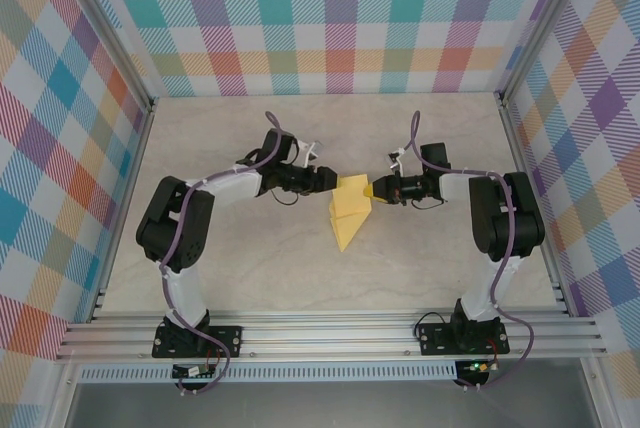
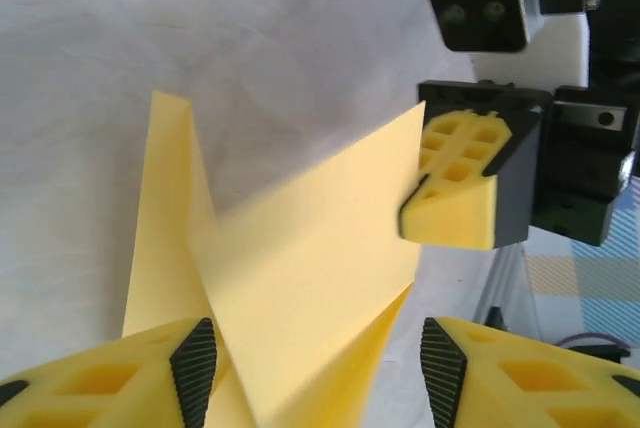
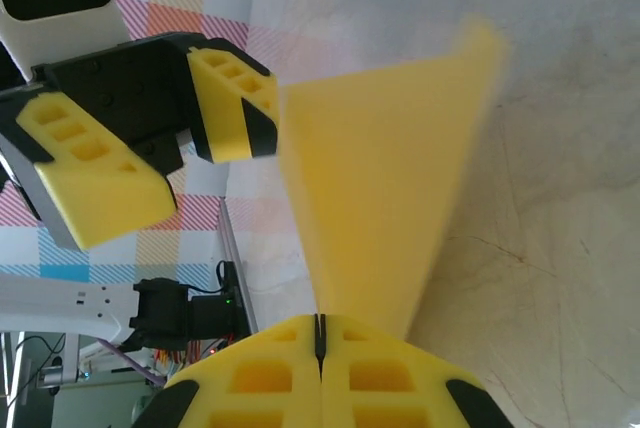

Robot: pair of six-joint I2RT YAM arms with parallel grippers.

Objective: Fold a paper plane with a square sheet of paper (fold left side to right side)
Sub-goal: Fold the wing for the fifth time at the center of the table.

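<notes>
While the right gripper (image 1: pixel 374 190) is clenched on a corner of the yellow paper (image 1: pixel 350 213), the left gripper (image 1: pixel 328 180) stands released, with its jaws apart.

1. Paper position. In the top view the paper lies near the middle of the table (image 1: pixel 250 268), between the two grippers. It is folded into a pointed shape, and its tip is directed toward the near edge.

2. Right gripper. In the right wrist view the two fingers (image 3: pixel 260 378) meet flush along a single seam, and a yellow panel (image 3: pixel 390 178) rises from between them. In the left wrist view the same gripper (image 2: pixel 455 198) pinches the far right corner of a raised flap (image 2: pixel 310 248).

3. Left gripper. In the left wrist view its fingers (image 2: pixel 195 368) stand one on each side of the paper with a gap between them. The left finger sits close against a folded layer; contact cannot be confirmed. In the right wrist view this gripper (image 3: pixel 195 163) is spread open just beside the top left edge of the panel.

4. Paper attitude. The flap is tilted up off the table and casts a shadow on the surface. The lower point appears to hang above the table.
</notes>
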